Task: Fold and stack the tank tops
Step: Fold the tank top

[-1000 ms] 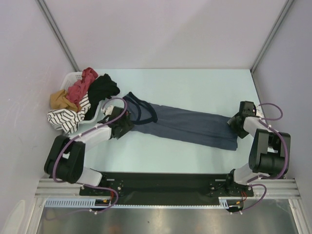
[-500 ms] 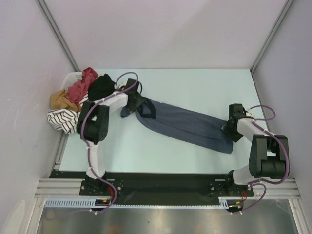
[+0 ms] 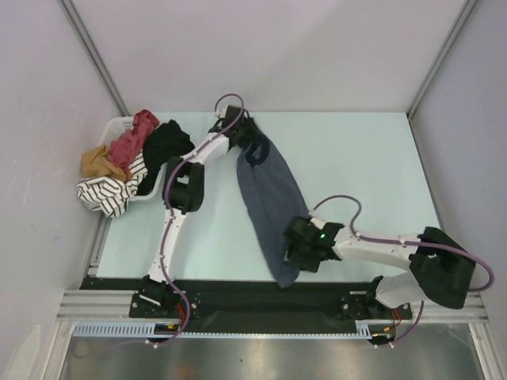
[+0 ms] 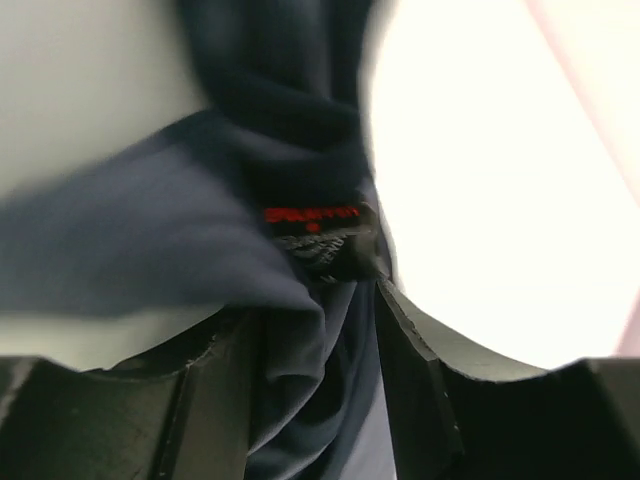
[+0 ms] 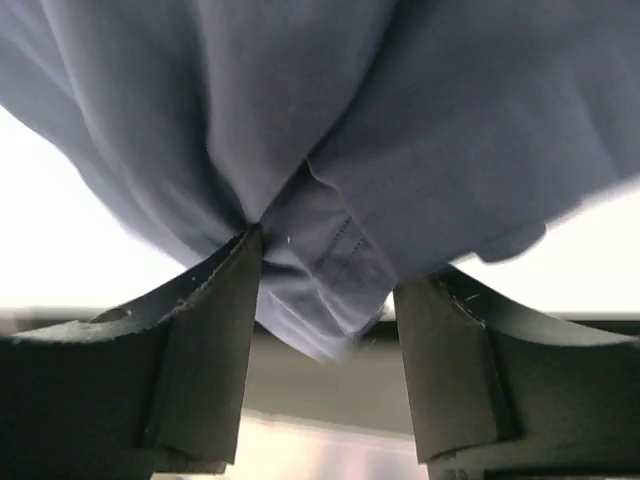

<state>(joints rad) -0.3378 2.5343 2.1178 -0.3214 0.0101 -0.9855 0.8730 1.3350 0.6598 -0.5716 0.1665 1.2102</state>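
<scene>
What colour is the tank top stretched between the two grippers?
Slate blue-grey tank top, darker trim; top external view best.

Top: soft matt cloth, creased, with darker trim. Fingers: matt black plastic, edges slightly rough. Table: smooth, matt. Basket: white plastic. Front plate: brushed metal, dull sheen.

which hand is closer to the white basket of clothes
Left. The left hand grips the blue-grey tank top by its neck end at the far side, a little right of the white basket. The right hand holds its hem near the front edge, much farther off.
</scene>
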